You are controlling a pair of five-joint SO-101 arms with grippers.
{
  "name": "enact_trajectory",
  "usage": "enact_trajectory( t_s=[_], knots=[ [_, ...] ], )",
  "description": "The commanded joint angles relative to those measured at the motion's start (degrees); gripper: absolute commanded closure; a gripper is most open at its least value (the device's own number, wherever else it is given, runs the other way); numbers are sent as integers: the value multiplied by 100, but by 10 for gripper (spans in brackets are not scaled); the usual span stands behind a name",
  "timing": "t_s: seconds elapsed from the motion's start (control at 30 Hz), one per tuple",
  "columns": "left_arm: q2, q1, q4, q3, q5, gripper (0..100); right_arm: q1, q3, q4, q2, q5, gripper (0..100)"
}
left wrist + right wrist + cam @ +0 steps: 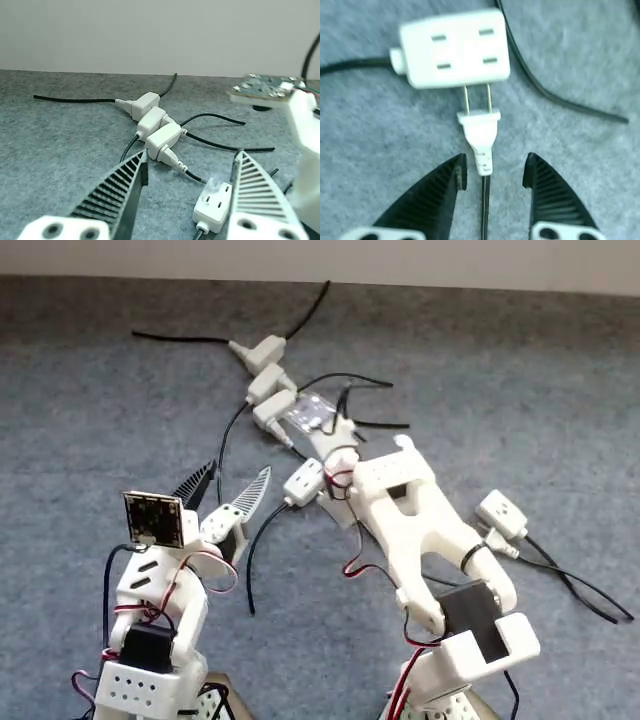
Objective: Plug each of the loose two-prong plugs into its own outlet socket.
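Observation:
My right gripper is open, just above the carpet. A white two-prong plug lies ahead of its fingertips, and the plug's black cord runs back between them. The prong tips reach the side of a white outlet block; I cannot tell whether they are seated. My left gripper is open and holds nothing. The same white outlet block lies on the floor between its fingers, slots facing up. In the high view, the left gripper hangs beside that block, and the right arm stretches toward the cluster.
Three white blocks lie joined in a chain at the back, black cords trailing off them. Another outlet block lies right of the right arm. The right arm's camera board juts in close to my left gripper. Grey carpet covers the floor.

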Motion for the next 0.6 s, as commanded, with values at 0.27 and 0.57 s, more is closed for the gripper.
enact_trajectory(
  t_s=[0.27, 0.57],
  knots=[
    [-40, 84, 0, 101, -9, 726, -171, -1288, 101, 1437, -79, 800],
    [-40, 92, 0, 101, -9, 726, 136, -1288, 347, 1473, -70, 892]
  ],
)
